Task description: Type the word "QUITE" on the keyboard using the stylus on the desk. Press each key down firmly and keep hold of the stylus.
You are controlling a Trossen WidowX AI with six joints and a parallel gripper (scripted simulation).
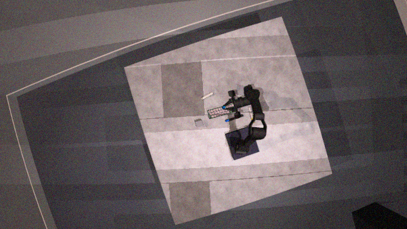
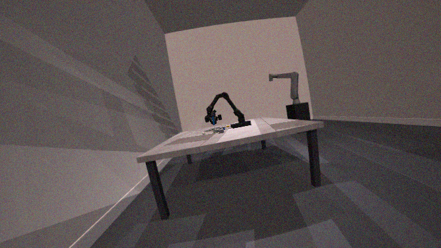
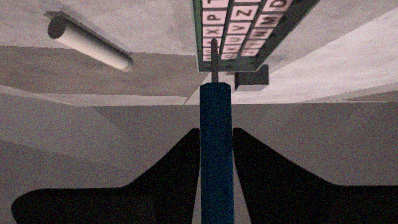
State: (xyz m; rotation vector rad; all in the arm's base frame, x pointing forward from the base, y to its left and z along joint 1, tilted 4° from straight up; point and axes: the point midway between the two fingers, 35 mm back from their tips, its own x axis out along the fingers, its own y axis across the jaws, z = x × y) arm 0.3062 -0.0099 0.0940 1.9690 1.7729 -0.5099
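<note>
The keyboard [image 1: 211,114] [image 3: 243,14] lies on the table, with pale keys in a dark green frame. My gripper [image 3: 215,135] is shut on the blue stylus [image 1: 224,107] [image 2: 213,121] [image 3: 216,155]. In the wrist view the stylus points away between the fingers, and its thin dark tip overlaps a key in the leftmost visible row, just below the X key. The letter under the tip is hidden, and I cannot tell whether the tip touches. The arm covers part of the keyboard in the top view. A second blue spot shows there beside the gripper; I cannot tell what it is.
A pale cylinder [image 1: 207,96] [image 3: 92,47] lies beyond the keyboard's far side. A small grey block [image 1: 198,122] [image 3: 252,77] is past the keyboard's end. The arm stands on a dark base plate [image 1: 233,155]. Another robot arm [image 2: 294,87] stands behind the table.
</note>
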